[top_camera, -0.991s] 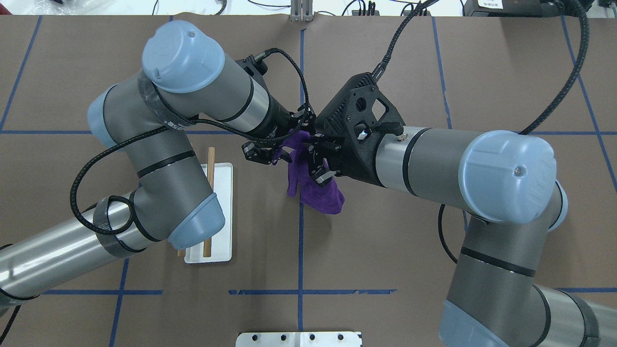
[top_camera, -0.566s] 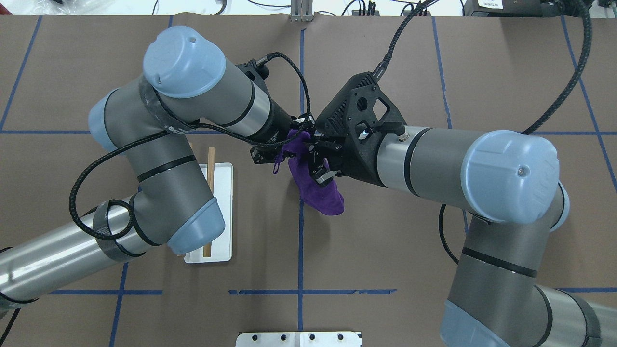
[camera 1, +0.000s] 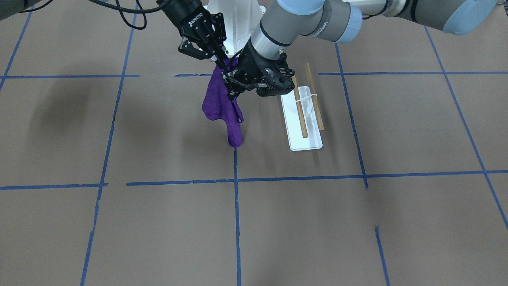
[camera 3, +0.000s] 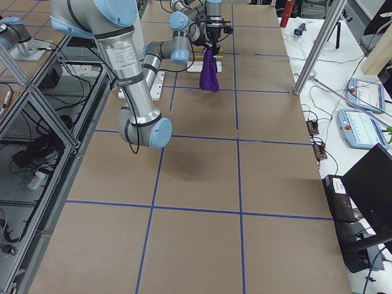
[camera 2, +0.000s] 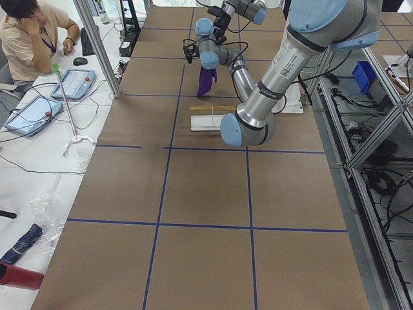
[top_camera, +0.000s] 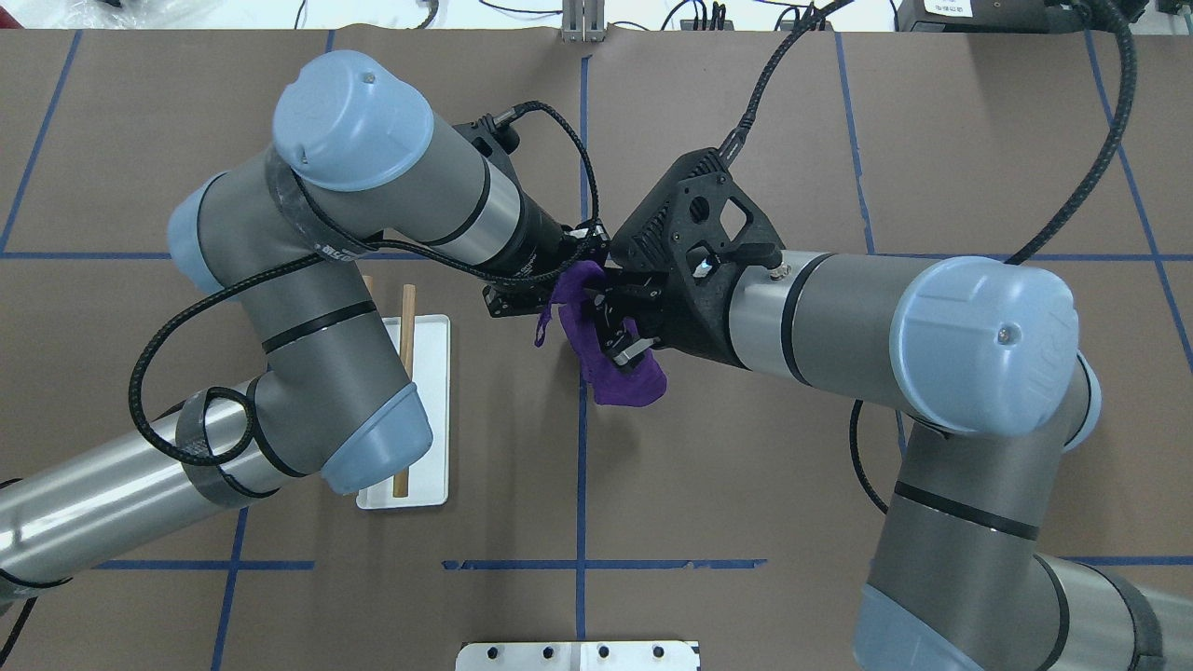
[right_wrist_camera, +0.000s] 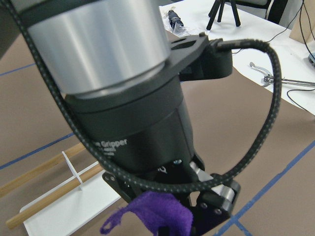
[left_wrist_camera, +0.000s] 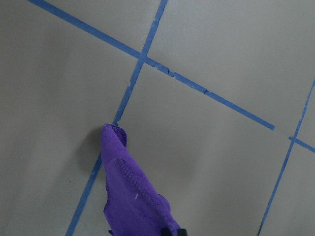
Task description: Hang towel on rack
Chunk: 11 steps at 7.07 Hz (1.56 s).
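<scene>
Mid-bench, over a blue tape line [camera 1: 236, 206] — purple towel [camera 1: 220, 99], bunched, hanging in a narrow drape, its lower tip at or just above the bench [camera 1: 317, 222]. Right fingers [camera 1: 214, 53]: pinched on its top edge. Left fingers [camera 1: 234, 85]: clamped on the upper fold. Rack [camera 1: 305, 142]: near, dowels [camera 1: 300, 115] bare. Hazards: towel probably drops if the right fingers let go and the left fingers open too; both sets crowded, may clash; bunched cloth may slide off a dowel — or tip the light rack.
</scene>
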Available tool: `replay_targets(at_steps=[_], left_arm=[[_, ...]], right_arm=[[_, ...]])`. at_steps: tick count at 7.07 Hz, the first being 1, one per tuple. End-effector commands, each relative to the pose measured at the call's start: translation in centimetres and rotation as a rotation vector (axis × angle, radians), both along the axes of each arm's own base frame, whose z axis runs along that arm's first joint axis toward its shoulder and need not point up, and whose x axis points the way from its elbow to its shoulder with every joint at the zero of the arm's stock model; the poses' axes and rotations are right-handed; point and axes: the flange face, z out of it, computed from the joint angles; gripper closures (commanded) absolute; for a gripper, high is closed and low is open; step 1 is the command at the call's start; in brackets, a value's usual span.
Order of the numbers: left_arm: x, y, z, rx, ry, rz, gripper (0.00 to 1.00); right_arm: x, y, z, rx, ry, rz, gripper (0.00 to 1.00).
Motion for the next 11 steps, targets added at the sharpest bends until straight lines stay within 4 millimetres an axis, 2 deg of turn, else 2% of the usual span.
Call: replay_targets(at_steps=[1,3,4,5,6,7,9,10,11], left_arm=[[-1.5,0.7,1.1,0.060,-0.002,0.016,1.00],[-4.5,1.3,3.1,0.147,-0.010,0.032,1.00],[-5.8,2.0,4.3,0.191,-0.017,0.045,1.00],[-7.0,2.6,5.2,0.223,-0.024,0.051,1.00],[-9.6,2.1,6.3,0.284,-0.039,0.041,1.00],[-11.5,2.4,9.2,0.331,-0.080,0.056,1.00],[-13.2,2.2,15.2,0.414,-0.175,0.113,1.00],[-13.9,2.0,17.9,0.461,-0.217,0.147,1.00],[-14.0,2.1,19.1,0.467,-0.237,0.162,1.00]], right_arm=[[0.0,-0.4,3.1,-0.050,0.051,-0.050,0.00],[2.4,-3.1,8.5,-0.122,0.136,-0.036,0.00],[4.3,-5.3,11.2,-0.180,0.166,-0.057,0.00],[6.4,-8.4,14.2,-0.247,0.201,-0.058,0.00],[7.1,-11.0,17.7,-0.335,0.254,-0.061,0.00],[8.4,-12.6,20.9,-0.430,0.341,-0.026,0.00],[13.6,-15.8,24.2,-0.497,0.505,-0.022,0.00],[16.4,-16.1,26.8,-0.490,0.565,-0.053,0.00],[19.2,-16.2,29.1,-0.507,0.574,-0.065,0.00]])
